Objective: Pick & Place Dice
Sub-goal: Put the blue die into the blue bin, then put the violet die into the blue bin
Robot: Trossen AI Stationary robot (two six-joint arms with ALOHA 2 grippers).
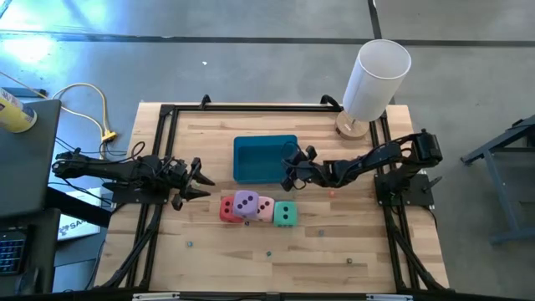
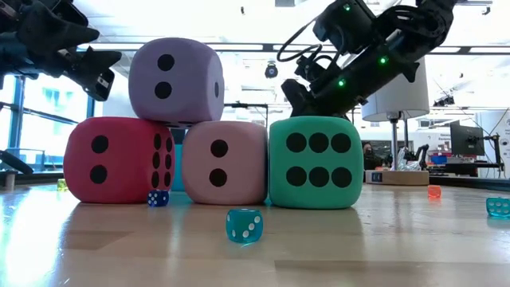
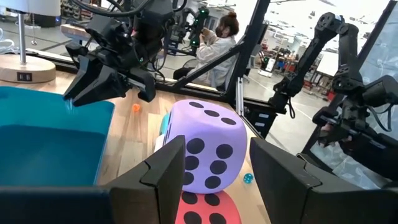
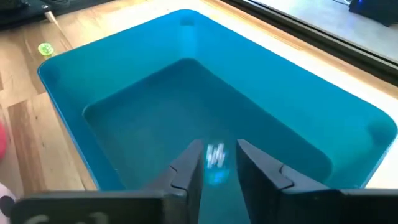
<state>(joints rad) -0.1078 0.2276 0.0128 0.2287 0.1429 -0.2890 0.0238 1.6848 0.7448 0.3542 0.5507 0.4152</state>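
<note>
Right end effector (image 4: 216,163) over blue tray (image 1: 251,159), fingers narrow, small blurred thing between them, cannot tell what. Left end effector (image 1: 199,182) part open, at 9 o'clock from dice. Purple die (image 1: 246,201) on red die (image 1: 227,211) and pink die (image 1: 265,209); teal die (image 1: 285,214) beside, on table (image 1: 318,251).

four dice (image 1: 257,208) clustered beside blue tray (image 1: 251,149).

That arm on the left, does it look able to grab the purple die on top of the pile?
Probably yes. The left gripper is open and faces the purple die, which sits uncovered on top of the red die and pink die. The right gripper is over the blue tray, out of the way.
</note>
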